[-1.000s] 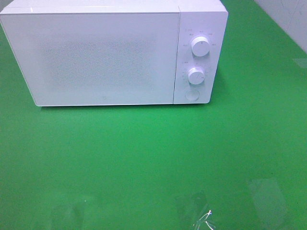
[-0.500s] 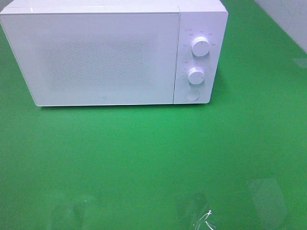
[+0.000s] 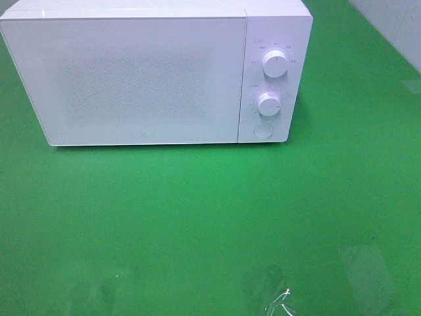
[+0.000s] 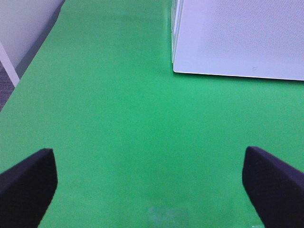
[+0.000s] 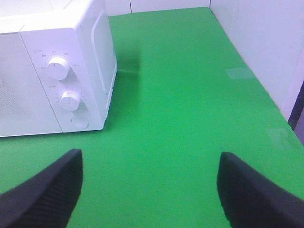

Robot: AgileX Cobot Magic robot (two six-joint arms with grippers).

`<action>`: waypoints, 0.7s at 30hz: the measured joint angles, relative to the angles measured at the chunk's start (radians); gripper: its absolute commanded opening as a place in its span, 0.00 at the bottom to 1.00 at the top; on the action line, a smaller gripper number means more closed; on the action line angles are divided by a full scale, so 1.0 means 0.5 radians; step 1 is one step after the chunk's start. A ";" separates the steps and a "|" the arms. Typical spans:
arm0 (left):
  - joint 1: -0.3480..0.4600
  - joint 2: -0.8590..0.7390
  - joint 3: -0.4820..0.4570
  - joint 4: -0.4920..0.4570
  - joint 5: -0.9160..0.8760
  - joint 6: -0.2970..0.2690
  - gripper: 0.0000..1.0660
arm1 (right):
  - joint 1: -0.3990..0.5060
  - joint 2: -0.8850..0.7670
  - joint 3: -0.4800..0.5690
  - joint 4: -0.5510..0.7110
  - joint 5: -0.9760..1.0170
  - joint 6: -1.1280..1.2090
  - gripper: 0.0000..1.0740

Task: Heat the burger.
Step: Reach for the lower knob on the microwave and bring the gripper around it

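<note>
While the left gripper and right gripper gape empty, no burger shows (door shut); the microwave sits ahead, dials nearer the right.

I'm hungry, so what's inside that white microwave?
The microwave has its door shut. Only the speckled white door front shows, so whatever is inside is hidden behind it.

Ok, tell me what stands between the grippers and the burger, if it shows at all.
No burger shows in any view. The microwave has its door shut. Nothing visible stands between it and the open left gripper or right gripper.
</note>
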 measured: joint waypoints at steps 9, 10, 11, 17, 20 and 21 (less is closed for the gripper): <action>0.000 0.000 0.000 0.000 0.000 0.000 0.92 | 0.000 0.190 0.190 0.002 -0.496 0.004 0.71; 0.000 0.000 0.000 0.000 0.000 0.000 0.92 | 0.000 0.240 0.234 0.002 -0.614 0.006 0.71; 0.000 0.000 0.000 0.000 0.000 0.000 0.92 | 0.000 0.240 0.234 0.002 -0.614 0.006 0.71; 0.000 0.000 0.000 0.000 0.000 0.000 0.92 | 0.000 0.438 0.384 0.002 -1.016 0.010 0.71; 0.000 0.000 0.000 0.000 0.000 0.000 0.92 | 0.000 0.504 0.418 0.002 -1.146 0.010 0.71; 0.000 0.000 0.000 0.000 0.000 0.000 0.92 | 0.000 0.586 0.452 0.002 -1.266 0.010 0.70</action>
